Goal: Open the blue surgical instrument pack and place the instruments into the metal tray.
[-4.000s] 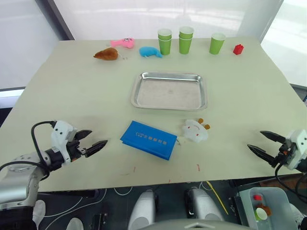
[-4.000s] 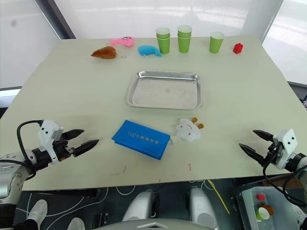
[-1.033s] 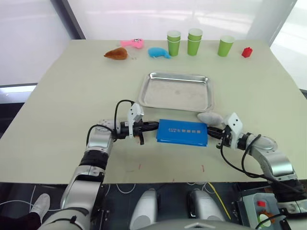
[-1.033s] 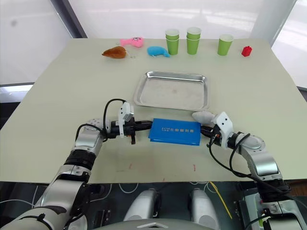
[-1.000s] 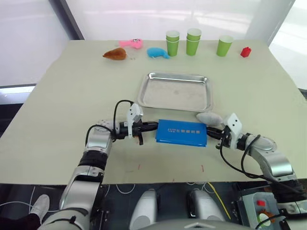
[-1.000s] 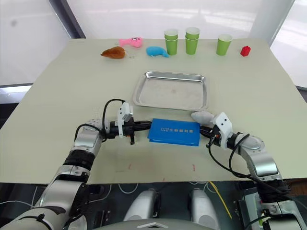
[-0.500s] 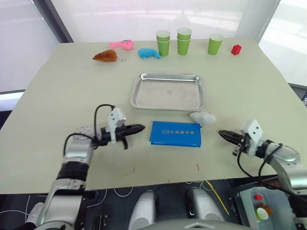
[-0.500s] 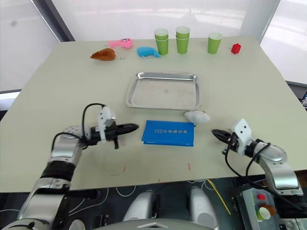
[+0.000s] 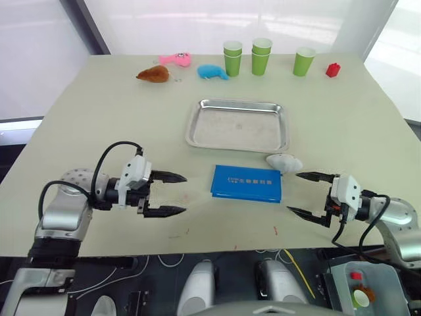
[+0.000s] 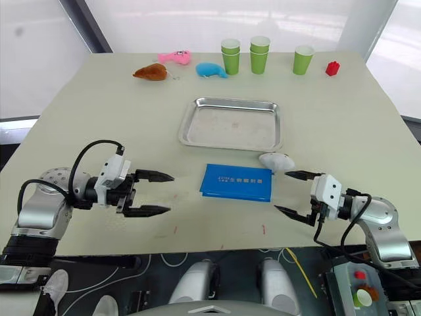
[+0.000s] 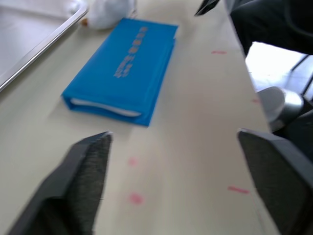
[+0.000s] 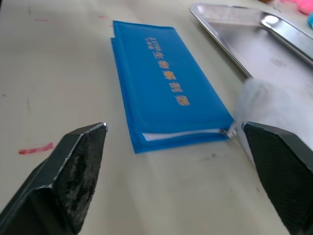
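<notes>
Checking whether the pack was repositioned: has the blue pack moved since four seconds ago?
Yes. The blue surgical instrument pack has turned square to the metal tray and now lies closer to its near rim.

A robot test room: a big plain table [image 9: 92, 118] holds toys [image 9: 156, 74], cups [image 9: 262, 55], beyond the pincers [image 9: 164, 193], by white walls.

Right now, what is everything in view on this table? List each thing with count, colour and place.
surgical instrument pack: 1, blue with gold lettering, closed, table centre, just in front of the tray.
metal tray: 1, shiny steel, beyond the pack.
white plush toy: 1, white, by the pack's far right corner.
paper cups: green, far edge; two stacks and one single on the right.
red block: 1, far right.
blue plush toy: 1, far edge.
pink plush toy: 1, far edge.
brown plush toy: 1, far left.
left gripper: open, left of the pack.
right gripper: open, right of the pack.
</notes>
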You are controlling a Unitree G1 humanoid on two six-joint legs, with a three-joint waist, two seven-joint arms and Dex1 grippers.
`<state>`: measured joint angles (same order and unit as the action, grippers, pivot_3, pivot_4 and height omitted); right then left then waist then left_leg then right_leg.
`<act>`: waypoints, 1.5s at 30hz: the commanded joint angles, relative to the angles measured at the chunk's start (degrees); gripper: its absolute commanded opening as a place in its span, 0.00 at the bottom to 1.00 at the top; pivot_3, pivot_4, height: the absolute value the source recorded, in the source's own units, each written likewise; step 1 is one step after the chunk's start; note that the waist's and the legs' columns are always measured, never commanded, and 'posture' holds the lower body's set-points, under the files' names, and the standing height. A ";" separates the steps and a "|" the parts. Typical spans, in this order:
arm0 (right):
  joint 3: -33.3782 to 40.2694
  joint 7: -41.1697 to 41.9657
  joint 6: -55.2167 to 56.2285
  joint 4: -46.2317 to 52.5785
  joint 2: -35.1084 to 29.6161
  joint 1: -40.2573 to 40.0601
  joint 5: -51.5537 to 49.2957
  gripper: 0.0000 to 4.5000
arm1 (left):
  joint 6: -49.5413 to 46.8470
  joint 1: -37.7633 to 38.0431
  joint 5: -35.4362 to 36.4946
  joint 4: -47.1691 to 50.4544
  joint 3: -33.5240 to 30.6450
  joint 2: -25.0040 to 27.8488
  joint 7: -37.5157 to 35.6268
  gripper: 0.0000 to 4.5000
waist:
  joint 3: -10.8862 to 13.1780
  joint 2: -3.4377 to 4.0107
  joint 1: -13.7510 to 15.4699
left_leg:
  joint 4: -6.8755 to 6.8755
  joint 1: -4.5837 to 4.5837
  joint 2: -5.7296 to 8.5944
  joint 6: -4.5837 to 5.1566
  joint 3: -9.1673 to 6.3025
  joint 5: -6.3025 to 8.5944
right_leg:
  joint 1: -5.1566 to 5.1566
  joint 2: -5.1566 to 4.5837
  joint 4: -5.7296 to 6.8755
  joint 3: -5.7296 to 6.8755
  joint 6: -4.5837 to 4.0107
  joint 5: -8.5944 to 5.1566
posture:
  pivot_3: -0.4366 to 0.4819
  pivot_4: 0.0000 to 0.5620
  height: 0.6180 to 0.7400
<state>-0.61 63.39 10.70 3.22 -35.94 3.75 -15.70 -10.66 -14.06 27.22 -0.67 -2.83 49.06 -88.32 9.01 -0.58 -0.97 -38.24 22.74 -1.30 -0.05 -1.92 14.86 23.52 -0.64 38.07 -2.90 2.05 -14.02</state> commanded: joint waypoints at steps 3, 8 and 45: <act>-4.24 -1.69 8.19 -1.82 1.90 3.21 6.01 1.00 | -4.32 -0.47 6.87 6.10 -2.30 3.53 -3.56 0.99 | 0.03 0.00 -0.01 | 0.00 0.00 0.00 0.00 0.01 0.00 | 0.00 0.01 0.00 -0.01 0.00 0.00 | 0.48 0.27 1.00; -7.44 -3.06 16.27 -8.15 3.35 7.93 10.98 1.00 | -5.99 -1.02 9.41 8.22 -2.58 5.17 -4.03 0.99 | 0.10 -0.02 -0.02 | -0.02 -0.01 0.00 0.00 0.03 0.00 | 0.01 0.01 0.00 -0.02 0.00 0.00 | 0.48 0.27 1.00; -10.19 11.51 -9.27 -1.57 -7.49 13.89 -10.90 0.00 | -4.31 -1.66 9.40 6.77 -1.26 5.17 -2.73 1.00 | 0.23 0.01 0.11 | -0.04 -0.01 -0.01 0.00 0.00 0.00 | 0.01 0.01 0.02 -0.02 -0.02 0.01 | 0.48 0.27 1.00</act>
<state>-12.27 74.63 5.99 -1.16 -42.98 16.70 -23.51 -15.73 -15.45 37.02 5.96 -3.73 54.20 -89.60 9.24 -0.57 -0.86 -38.29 22.73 -1.31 -0.05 -1.92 14.86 23.53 -0.61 38.09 -2.92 2.03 -14.02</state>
